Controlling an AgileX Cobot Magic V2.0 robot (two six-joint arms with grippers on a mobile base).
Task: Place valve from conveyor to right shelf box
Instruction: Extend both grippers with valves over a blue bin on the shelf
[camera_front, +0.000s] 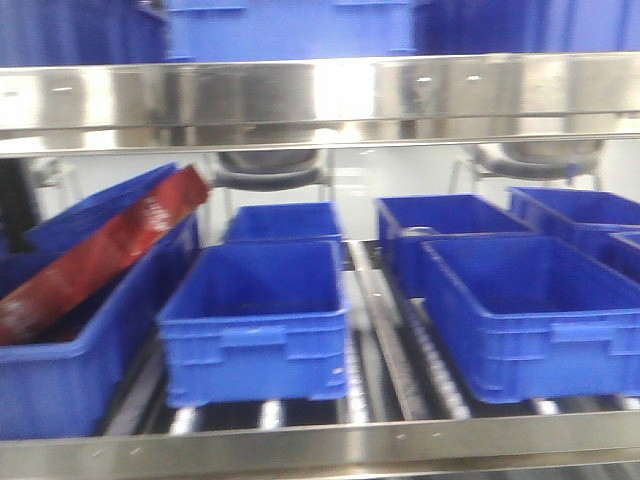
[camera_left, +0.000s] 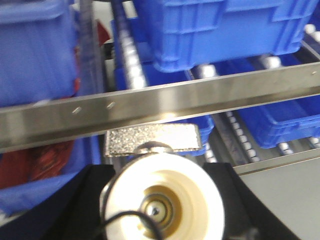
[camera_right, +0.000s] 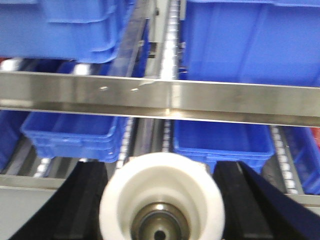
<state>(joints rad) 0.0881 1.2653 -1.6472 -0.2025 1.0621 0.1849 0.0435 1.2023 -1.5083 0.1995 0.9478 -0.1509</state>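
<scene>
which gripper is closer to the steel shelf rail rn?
Left, judging by the wrist views. The left gripper: its valve handle sits right under the rail. The right gripper: lower, with a blue box visible between its valve and the rail.

Far behind, one dark-seated chair (camera_front: 268, 172) with thin metal legs stands at 11 o'clock, a second chair (camera_front: 540, 155) at 2 o'clock, before a pale, brightly lit background.
</scene>
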